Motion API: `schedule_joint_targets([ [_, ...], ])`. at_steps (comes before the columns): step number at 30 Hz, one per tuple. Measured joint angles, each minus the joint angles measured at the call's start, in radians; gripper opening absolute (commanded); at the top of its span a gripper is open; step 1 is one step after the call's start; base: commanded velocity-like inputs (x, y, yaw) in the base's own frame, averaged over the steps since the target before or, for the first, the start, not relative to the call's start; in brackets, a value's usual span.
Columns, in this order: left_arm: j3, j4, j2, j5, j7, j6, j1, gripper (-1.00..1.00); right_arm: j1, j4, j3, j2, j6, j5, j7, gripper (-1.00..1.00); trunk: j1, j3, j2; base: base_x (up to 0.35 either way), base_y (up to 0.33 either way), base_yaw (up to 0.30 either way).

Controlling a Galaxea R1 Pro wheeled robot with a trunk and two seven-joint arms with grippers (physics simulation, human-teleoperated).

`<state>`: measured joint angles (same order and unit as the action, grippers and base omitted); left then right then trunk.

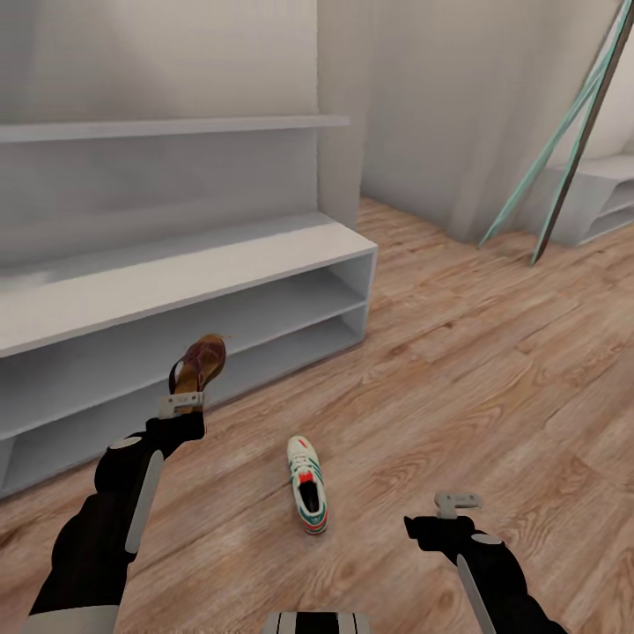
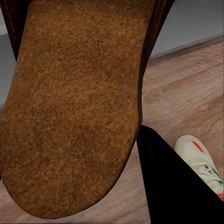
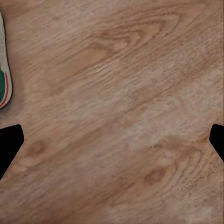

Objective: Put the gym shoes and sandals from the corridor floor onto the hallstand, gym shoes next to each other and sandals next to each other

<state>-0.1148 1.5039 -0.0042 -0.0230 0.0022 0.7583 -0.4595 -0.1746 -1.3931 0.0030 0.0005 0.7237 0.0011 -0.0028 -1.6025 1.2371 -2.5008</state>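
My left gripper [image 1: 182, 403] is shut on a dark brown-maroon sandal [image 1: 199, 361], held up in front of the lower shelves of the pale grey hallstand [image 1: 176, 273]. Close to the left wrist camera, the sandal's tan sole [image 2: 74, 102] spreads wide. One white gym shoe [image 1: 307, 483] with green stripes and red patches lies on the wood corridor floor [image 1: 475, 352] between my arms; its toe [image 2: 200, 161] and its edge [image 3: 3, 79] show in the wrist views. Off to the shoe's right, my right gripper [image 1: 457, 503] hangs open above bare floor.
A white wall corner juts out just right of the hallstand's end. Two thin poles [image 1: 572, 132] lean against the far right wall, beside another low grey unit [image 1: 599, 198]. Open floor stretches to the right.
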Motion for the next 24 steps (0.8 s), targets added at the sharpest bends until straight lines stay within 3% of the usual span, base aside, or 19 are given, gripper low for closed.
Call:
schedule_joint_targets([
  [7, 0.0, 0.001, 0.0, 0.001, 0.0, -0.001, 0.0, -1.0, 0.0, 0.0, 0.0, 0.0, 0.0, 0.0, 0.0, 1.0, 0.0, 0.0, 0.0, -0.008, -0.079, 0.257],
  [24, 0.001, 0.001, 0.0, 0.0, 0.0, 0.0, 0.0, -1.0, 0.0, 0.0, 0.0, 0.0, -0.001, 0.0, 0.0, 1.0, 0.0, 0.0, 0.0, -0.015, -0.035, 0.013],
])
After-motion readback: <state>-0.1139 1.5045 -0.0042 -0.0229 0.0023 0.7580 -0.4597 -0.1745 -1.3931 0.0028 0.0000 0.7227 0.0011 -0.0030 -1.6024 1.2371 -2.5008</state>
